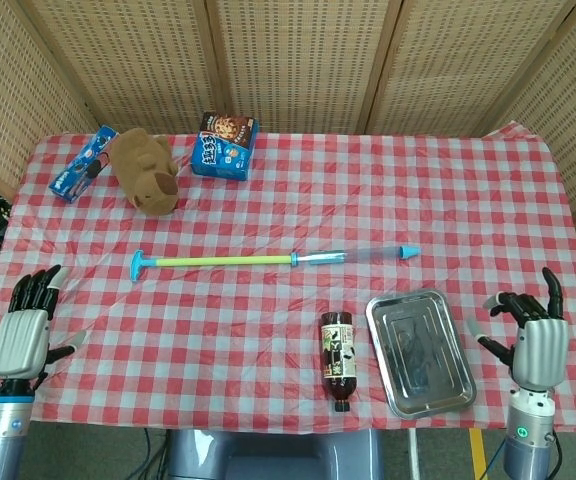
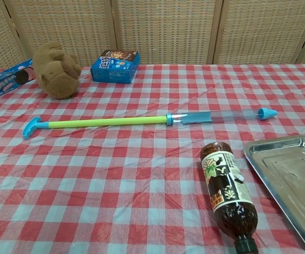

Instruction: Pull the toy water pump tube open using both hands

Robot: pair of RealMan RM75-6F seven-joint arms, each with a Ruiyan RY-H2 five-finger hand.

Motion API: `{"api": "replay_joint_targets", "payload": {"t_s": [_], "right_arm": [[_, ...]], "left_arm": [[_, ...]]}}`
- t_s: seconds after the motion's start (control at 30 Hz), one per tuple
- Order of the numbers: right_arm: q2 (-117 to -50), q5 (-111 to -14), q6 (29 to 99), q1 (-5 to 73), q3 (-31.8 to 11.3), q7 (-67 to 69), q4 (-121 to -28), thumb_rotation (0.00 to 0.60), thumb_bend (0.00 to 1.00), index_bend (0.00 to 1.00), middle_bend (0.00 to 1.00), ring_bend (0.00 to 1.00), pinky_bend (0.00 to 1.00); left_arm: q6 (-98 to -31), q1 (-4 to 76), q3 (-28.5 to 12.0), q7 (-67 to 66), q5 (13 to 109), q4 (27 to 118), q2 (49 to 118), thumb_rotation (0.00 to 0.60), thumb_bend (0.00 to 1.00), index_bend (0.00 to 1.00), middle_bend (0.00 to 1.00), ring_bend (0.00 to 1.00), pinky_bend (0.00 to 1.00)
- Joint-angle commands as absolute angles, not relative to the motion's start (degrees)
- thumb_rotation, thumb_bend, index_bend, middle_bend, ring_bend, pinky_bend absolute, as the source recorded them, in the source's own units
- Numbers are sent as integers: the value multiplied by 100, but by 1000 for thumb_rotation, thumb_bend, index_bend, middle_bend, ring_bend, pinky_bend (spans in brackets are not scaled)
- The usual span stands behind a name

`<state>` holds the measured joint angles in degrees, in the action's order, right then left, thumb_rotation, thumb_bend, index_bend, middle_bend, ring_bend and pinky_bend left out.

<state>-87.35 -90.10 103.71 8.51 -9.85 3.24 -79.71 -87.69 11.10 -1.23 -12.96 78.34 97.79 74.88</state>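
Observation:
The toy water pump (image 1: 268, 259) (image 2: 142, 120) lies across the middle of the checked table, its yellow-green rod drawn far out of the clear tube. Its blue handle (image 1: 137, 265) (image 2: 30, 127) points left and its blue nozzle (image 1: 408, 250) (image 2: 267, 112) points right. My left hand (image 1: 23, 335) hovers open at the table's near-left edge, far from the handle. My right hand (image 1: 534, 337) is at the near-right edge with fingers apart and empty. Neither hand shows in the chest view.
A brown sauce bottle (image 1: 337, 359) (image 2: 227, 196) lies on its side beside a steel tray (image 1: 419, 352) (image 2: 290, 180) at the near right. At the back left sit a brown plush toy (image 1: 146, 171), a blue cookie box (image 1: 224, 144) and a blue biscuit packet (image 1: 81, 163).

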Motion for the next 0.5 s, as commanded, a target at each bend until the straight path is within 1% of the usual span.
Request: {"api": "replay_joint_targets", "payload": {"t_s": [0.03,0.07,0.13,0.23,0.5], "right_arm": [[-8466,-9021,9995,862,-781,216,-8196,600,92,237,135,103,0],[-8377,-9006,9866,863,-725,121,-8276,600,83,179,51,28,0],[-8288,-8990,9746,863,-679,5,-8372,600,73,123,0,0,0],[-8183,-8965,9644,852,-662,-65,-8525,600,65,96,0,0,0],[-8101,-8954,9601,821,-700,10,-8640,600,65,95,0,0,0]], "left_arm": [[-8764,1094,-146,-1330,7843,9762,7490,600,245,26,0,0,0],[-8756,1086,-157,-1353,7846,9756,7492,600,245,23,0,0,0],[-8740,1077,-168,-1384,7843,9747,7495,600,244,17,0,0,0],[-8715,1058,-184,-1493,7835,9752,7498,600,243,10,0,0,0],[-8699,1007,-219,-1536,7886,9796,7498,600,242,8,0,0,0]]}}
